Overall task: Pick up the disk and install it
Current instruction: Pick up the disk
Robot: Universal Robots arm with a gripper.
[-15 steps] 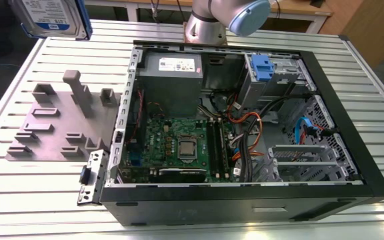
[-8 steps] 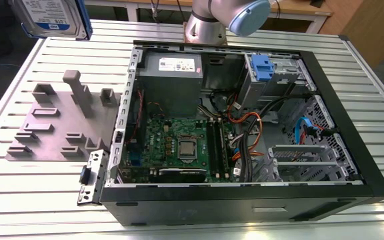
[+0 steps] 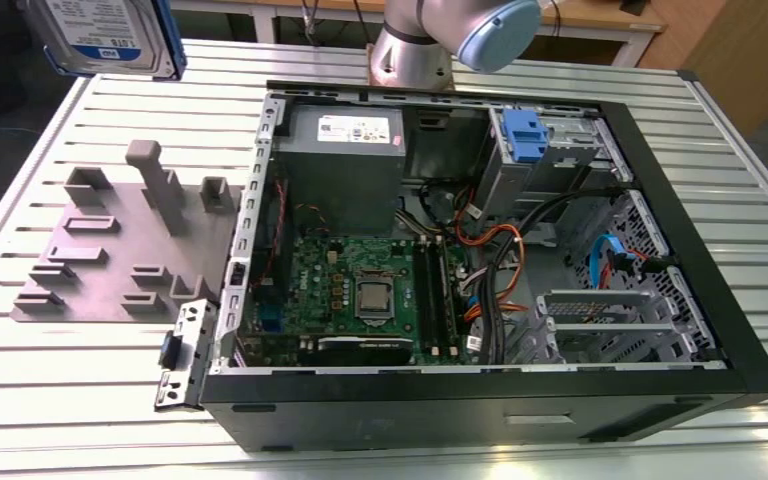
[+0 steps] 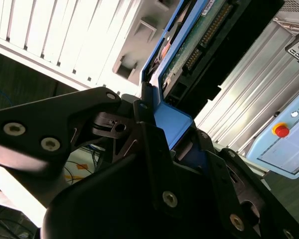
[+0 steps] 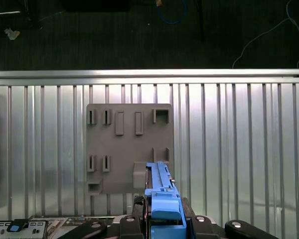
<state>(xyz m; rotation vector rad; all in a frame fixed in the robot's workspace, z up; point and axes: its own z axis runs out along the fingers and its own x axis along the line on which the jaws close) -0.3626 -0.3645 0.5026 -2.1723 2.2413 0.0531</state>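
Observation:
The disk hangs in the air at the top of the exterior view's left, its blue-and-white label facing the camera and a blue bracket along its edge. In the first wrist view the disk shows edge-on, high above the grey holder plate. My gripper is shut on it, black fingers on either side of the blue bracket. The second wrist view shows the disk's circuit-board side, with the gripper clamped at its end.
The open computer case lies on the slatted metal table, with the power-supply box, motherboard and a drive bay holding a blue clip. The grey holder plate sits beside the case. A pendant with a red button lies nearby.

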